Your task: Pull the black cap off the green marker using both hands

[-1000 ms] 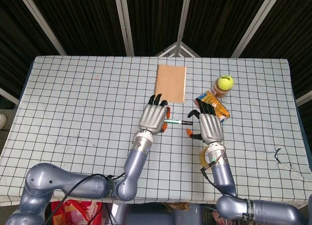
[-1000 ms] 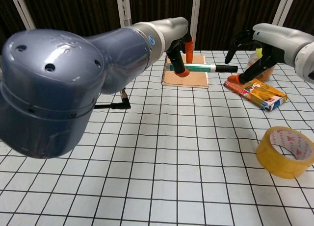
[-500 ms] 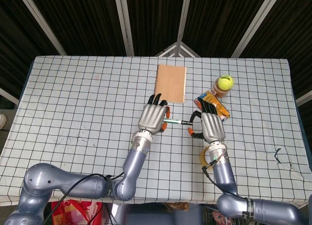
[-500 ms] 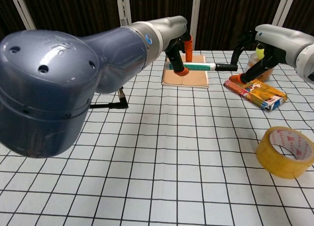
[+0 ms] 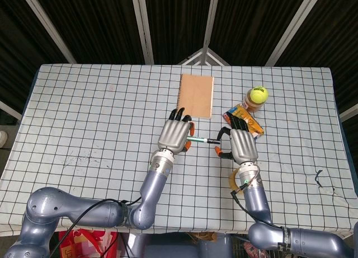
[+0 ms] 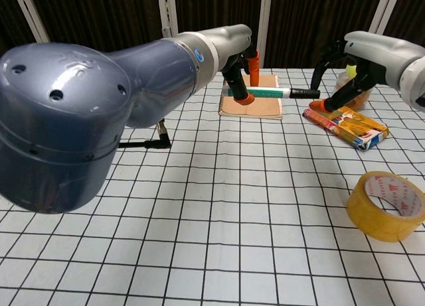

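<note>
Chest view: your left hand grips green marker by barrel, held above table, clear of cloth. Long axis near level, running left-right across scene; black cap end points toward your right hand. Right hand fingers curl around cap tip, thumb below; contact looks like pinch on cap. Cap still seated on marker. Marker hangs between both hands, in front of brown notebook. Snack packet lies under right hand, tape roll near right edge, tennis ball on jar behind.

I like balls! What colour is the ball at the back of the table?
The ball is yellow-green, like a tennis ball; the head view shows it best.
</note>
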Action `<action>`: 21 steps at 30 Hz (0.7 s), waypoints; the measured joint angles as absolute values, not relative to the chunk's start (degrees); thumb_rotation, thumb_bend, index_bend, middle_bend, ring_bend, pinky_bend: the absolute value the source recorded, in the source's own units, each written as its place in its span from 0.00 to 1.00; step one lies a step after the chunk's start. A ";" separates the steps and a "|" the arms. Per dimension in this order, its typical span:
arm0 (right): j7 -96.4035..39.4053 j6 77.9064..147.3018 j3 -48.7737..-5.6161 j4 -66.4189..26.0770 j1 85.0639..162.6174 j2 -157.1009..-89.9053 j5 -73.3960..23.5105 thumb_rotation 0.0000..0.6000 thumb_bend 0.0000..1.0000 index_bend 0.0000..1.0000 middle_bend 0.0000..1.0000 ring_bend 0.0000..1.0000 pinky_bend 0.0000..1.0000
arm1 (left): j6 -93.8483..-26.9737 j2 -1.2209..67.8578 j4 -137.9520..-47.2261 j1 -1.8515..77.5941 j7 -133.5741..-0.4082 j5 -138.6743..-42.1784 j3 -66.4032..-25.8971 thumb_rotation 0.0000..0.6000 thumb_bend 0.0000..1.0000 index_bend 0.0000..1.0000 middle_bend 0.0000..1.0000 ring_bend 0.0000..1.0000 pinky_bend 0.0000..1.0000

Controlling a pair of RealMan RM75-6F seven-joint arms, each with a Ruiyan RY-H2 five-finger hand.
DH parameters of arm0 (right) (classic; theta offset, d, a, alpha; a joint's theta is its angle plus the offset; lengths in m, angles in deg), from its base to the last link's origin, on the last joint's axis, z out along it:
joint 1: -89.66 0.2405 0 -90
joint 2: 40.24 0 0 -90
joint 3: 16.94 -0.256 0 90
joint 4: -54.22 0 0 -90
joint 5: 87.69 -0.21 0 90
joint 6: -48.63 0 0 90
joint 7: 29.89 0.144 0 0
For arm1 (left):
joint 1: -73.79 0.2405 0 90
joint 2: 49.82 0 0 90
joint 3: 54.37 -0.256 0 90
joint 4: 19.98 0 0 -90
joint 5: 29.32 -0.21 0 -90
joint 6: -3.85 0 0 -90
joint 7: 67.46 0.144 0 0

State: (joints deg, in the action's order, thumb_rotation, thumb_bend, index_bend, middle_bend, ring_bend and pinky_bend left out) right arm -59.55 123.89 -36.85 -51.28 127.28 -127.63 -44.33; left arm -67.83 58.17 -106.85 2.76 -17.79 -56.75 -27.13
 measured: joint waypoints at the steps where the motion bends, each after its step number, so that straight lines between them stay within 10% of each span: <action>1: -59.65 123.92 -36.90 -51.31 127.34 -127.61 -44.52 1.00 0.30 0.49 0.03 0.03 0.04 | -67.82 58.18 -106.84 2.76 -17.82 -56.81 -27.15 1.00 0.50 0.62 0.23 0.00 0.00; 21: -60.75 124.24 -36.80 -51.34 128.46 -127.75 -45.07 1.00 0.30 0.50 0.03 0.03 0.04 | -67.41 58.30 -106.69 2.89 -18.77 -57.69 -27.32 1.00 0.50 0.62 0.23 0.00 0.00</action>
